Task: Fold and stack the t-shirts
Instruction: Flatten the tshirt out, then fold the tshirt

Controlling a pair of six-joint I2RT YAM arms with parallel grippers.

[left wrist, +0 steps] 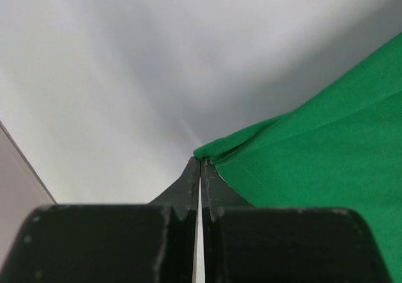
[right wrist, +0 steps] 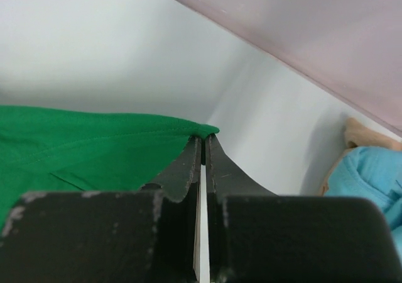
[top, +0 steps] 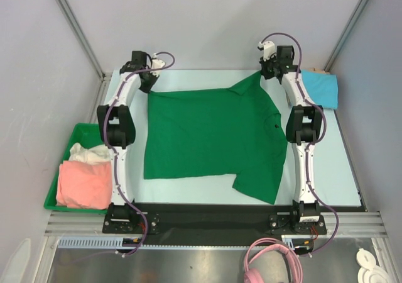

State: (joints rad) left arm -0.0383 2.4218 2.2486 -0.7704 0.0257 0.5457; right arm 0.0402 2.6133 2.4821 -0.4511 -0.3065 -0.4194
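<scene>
Top external view: the dark green t-shirt [top: 213, 138] lies spread flat at the centre of the table [top: 339, 170]. The left gripper [top: 149, 85] and right gripper [top: 269, 74], both clenched, each pinch one far corner of it. The turquoise t-shirt [top: 320, 87] lies far right. The salmon-pink t-shirt [top: 81, 185] and white t-shirt [top: 91, 152] rest in the green tray [top: 78, 131], near left.

A robotics lab cell is indicated: a pale worktop [top: 352, 170] is enclosed by plain grey panels [top: 207, 19] set in aluminium struts [top: 75, 28]. The left arm [top: 119, 144] and right arm [top: 304, 138] are bolted to a black base plate [top: 213, 217] on an extruded rail [top: 75, 222], and a pair of pink headphones [top: 273, 243] is seen below.
</scene>
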